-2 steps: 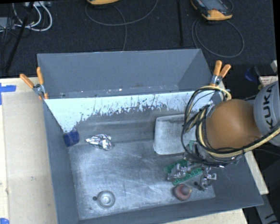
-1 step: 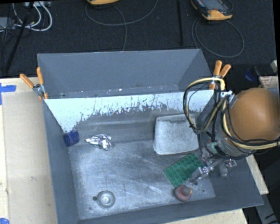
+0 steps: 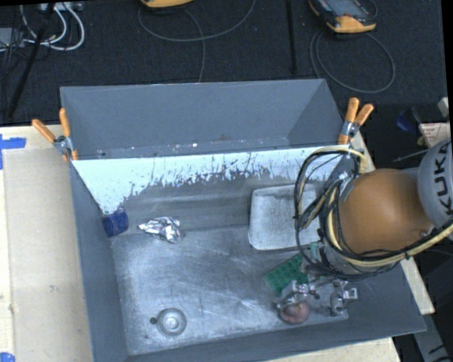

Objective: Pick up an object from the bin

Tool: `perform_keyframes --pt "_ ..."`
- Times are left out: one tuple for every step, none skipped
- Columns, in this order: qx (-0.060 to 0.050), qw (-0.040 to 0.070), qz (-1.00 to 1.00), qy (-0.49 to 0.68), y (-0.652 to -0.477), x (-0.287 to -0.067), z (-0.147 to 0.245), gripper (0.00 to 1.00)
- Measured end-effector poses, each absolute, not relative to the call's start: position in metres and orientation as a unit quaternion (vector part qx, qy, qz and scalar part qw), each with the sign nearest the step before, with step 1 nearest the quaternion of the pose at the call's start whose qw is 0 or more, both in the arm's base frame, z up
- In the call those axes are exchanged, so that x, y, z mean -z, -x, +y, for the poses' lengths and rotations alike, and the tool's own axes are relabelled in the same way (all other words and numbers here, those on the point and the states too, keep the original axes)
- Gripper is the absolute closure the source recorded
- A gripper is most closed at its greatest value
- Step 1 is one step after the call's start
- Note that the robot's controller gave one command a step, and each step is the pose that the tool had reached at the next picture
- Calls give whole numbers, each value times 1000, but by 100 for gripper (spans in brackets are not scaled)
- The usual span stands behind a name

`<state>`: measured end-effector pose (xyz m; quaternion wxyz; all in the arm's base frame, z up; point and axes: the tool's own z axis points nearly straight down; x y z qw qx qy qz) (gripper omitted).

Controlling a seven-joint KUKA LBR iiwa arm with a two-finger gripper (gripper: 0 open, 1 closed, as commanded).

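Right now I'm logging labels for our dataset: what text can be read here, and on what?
"KU" on the arm's grey link, reading sideways; the rest of the word is cut off.
No text legible on the green flat piece, the crumpled foil or the blue block.

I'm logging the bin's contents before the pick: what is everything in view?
bin: 1, grey, centre
small block: 1, blue, left edge of the floor
crumpled foil: 1, silver, right of the small block
round disc: 1, silvery, front left
flat tray: 1, pale grey, right of centre
flat piece: 1, green, below the flat tray
round lump: 1, reddish-brown, front right
arm: 1, orange-covered, from the right
gripper: 1, metal, beside the round lump
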<state>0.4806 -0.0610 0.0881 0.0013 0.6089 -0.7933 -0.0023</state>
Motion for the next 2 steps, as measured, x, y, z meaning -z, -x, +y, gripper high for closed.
perform_keyframes --pt "2 1 -793 -609 -481 -89 -61 100" --pt "-1 -3 -786 -618 -481 -207 -46 100"
